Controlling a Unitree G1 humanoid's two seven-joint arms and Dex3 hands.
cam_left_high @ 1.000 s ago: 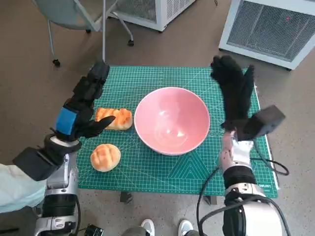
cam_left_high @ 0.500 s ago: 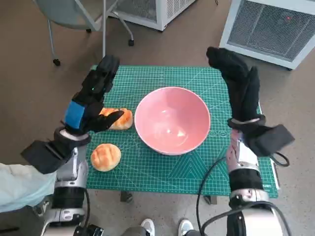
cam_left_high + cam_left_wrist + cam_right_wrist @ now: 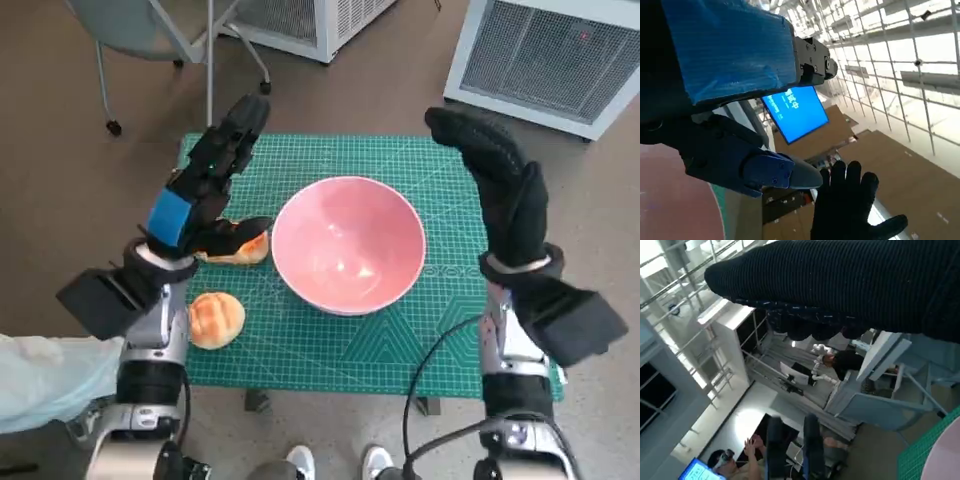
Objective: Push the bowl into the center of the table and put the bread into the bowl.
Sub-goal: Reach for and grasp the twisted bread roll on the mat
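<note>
Head view: pink bowl (image 3: pixel 348 245) seen mid-mat; bread roll (image 3: pixel 214 318) and bread loaf (image 3: pixel 238 244) beside it. Left hand (image 3: pixel 205 185) and right hand (image 3: pixel 500 185) raised, spread, empty. Right wrist view: person with headset (image 3: pixel 722 462) shown.

I'm working in a robotics lab or test hall: a green cutting mat (image 3: pixel 330 340) covers the small tabletop, white grilled equipment cabinets (image 3: pixel 545 60) stand on the floor beyond, and my wrist cameras show high steel-framed glazing (image 3: pixel 900 55), a blue screen (image 3: pixel 795 112) and seated people (image 3: pixel 842 360).
</note>
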